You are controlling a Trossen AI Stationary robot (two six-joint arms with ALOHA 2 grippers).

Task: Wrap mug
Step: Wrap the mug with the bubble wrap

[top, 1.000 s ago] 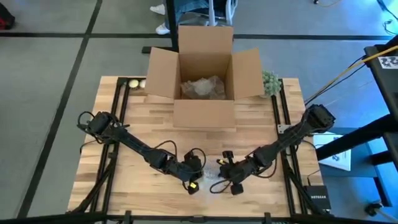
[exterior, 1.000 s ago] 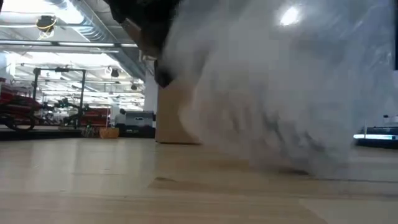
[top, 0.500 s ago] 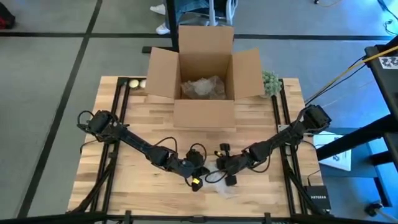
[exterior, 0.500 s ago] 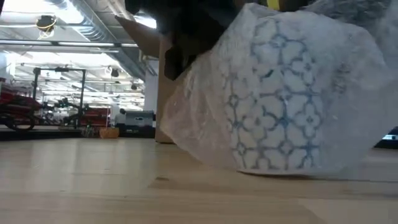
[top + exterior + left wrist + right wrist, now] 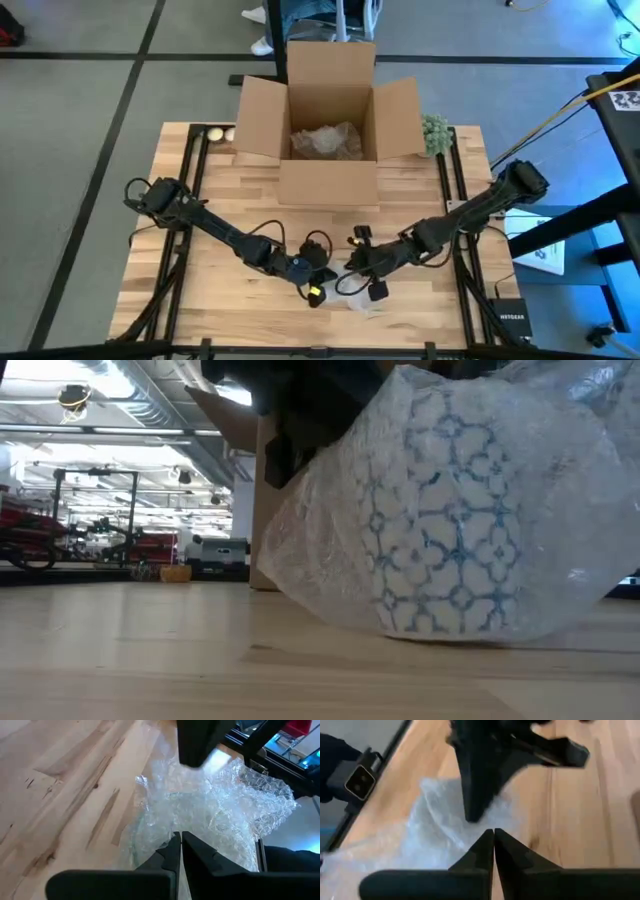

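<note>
Near the table's front edge, the mug (image 5: 450, 530), a blue-patterned, likely heavy and breakable cup, sits under limp, slippery bubble wrap (image 5: 210, 810), which the left gripper (image 5: 181, 851) and right gripper (image 5: 493, 845) each pinch with jaws closed.

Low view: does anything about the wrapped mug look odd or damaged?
Nothing looks damaged. The white mug with blue lattice pattern stands upright on the wooden table under loose clear bubble wrap, which bunches unevenly and trails at the side.
</note>
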